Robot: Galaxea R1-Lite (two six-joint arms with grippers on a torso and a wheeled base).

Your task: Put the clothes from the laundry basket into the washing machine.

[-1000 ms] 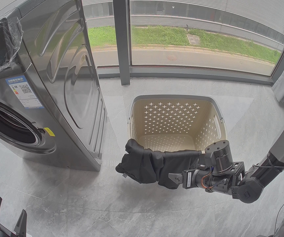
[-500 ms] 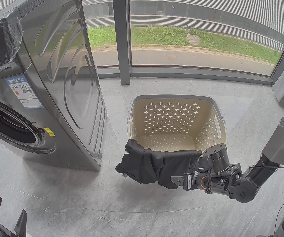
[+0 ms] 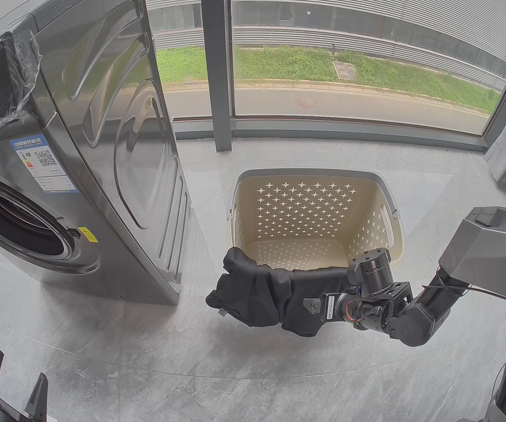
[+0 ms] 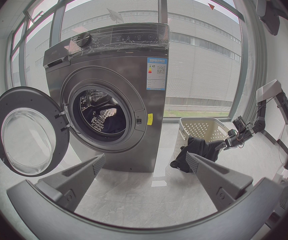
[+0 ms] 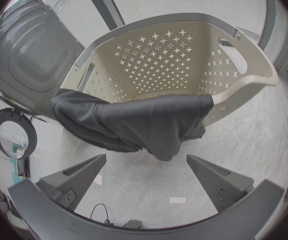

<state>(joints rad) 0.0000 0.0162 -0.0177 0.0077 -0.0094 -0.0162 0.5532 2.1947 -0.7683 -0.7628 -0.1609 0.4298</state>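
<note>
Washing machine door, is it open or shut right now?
Open. The round door stands swung out beside the washing machine, and the drum shows through the uncovered opening, with dark cloth inside.

1. One washing machine (image 3: 88,147), with one round door (image 4: 27,130).
2. One laundry basket (image 3: 300,206), with two handle slots (image 5: 232,55), one in each side wall.
3. One dark garment (image 3: 264,297) on the basket's rim.
4. Dark clothing (image 4: 112,124) in the drum: the number of pieces cannot be told.
5. Two grippers, the left gripper (image 4: 144,156) and the right gripper (image 5: 145,157), each with two fingers.
6. Two stickers on the machine's front: one blue-and-white label (image 4: 157,73) and one small yellow sticker (image 4: 150,119).
</note>
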